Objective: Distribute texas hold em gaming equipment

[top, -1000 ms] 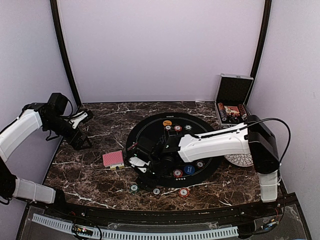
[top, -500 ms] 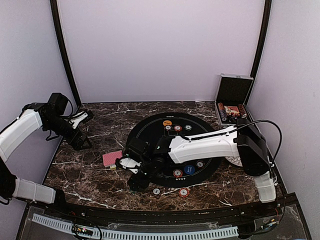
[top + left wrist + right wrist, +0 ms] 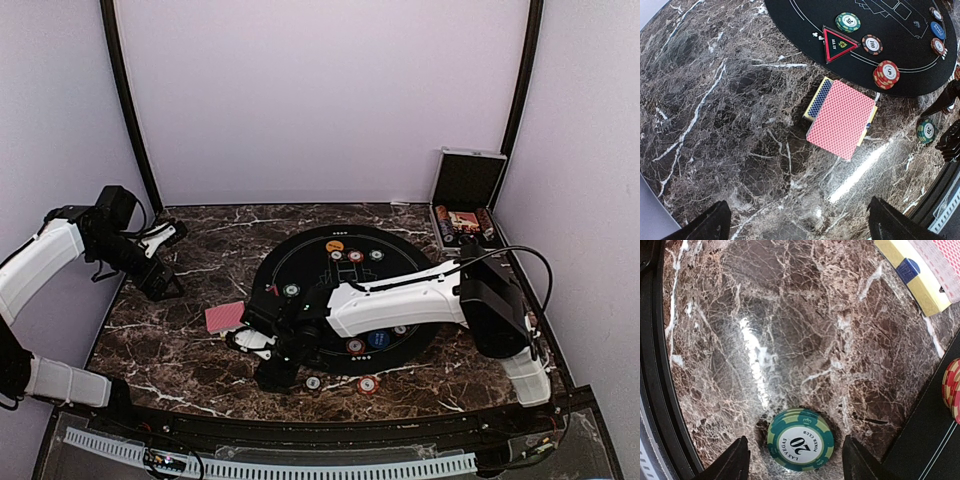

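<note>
Reaching across the black mat (image 3: 300, 250) in the top view, the right gripper (image 3: 268, 368) hangs low over the marble table (image 3: 180, 345), with the left gripper (image 3: 172, 262) spread wide and empty; the left wrist view shows the green chip (image 3: 926, 131) lying just off the mat's edge; the right wrist view shows the parted jaws straddling it untouched, so centre, lower, then pinch its rim evenly.

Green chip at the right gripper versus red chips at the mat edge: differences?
The green chip lies single on the marble; the red chips are stacked on the black mat. The green chip sits between the right gripper's open jaws; the red chips stand free. Both are round with striped edges.
</note>
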Controlling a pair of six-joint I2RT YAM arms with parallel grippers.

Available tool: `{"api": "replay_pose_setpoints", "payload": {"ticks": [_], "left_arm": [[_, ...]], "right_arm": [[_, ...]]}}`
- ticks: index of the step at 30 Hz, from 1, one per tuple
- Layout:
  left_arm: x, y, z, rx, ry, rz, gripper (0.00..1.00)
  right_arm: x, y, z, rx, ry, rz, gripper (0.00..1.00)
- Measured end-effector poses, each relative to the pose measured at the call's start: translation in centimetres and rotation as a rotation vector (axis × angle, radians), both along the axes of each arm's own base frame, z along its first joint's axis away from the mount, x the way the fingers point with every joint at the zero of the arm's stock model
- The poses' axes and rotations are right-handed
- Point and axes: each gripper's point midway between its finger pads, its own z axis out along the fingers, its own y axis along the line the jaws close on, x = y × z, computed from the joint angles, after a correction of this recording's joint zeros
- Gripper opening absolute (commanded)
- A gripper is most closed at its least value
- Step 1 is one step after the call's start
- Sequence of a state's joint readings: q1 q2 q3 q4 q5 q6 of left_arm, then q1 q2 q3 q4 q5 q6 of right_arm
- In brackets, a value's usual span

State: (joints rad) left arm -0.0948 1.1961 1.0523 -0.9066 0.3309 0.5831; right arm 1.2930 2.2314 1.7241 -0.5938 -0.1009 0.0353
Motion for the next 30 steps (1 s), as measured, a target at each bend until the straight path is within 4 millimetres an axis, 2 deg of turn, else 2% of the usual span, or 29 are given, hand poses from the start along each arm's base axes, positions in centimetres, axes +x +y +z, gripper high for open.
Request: {"api": "replay_pose_setpoints", "payload": {"ticks": [13,18,27,28,29,30], "left_arm": [[0.01,0.23,0.05,0.012,-0.005,0.006,0.99],[-0.06,0.32,0.21,0.016,-0.012,0.008,0.99],[-0.12,0.58,0.18,0.03,-0.012,0.014,0.99],[-0.11,0.61,0.17,0.032,-0.012,0.015,0.99],[-0.11,0.61,0.17,0.032,-0.013,0.015,0.99],[-0.12,0.63,0.17,0.033,-0.012,0.016,0.99]], "right_arm": [[0.09,-0.13,-0.07,-0.007,-0.011,0.003,0.46],[-0.1,-0.01,0.04,-0.006,-0.015,0.011,0.36],[0.1,0.15,0.32,-0.006,-0.038,0.002,0.22],[0.23,0.11,0.3,-0.009,-0.044,-0.002,0.24],[0.32,0.07,0.31,-0.01,-0.048,-0.007,0.3],[0.4,0.03,0.29,-0.012,-0.051,-0.012,0.43]]}}
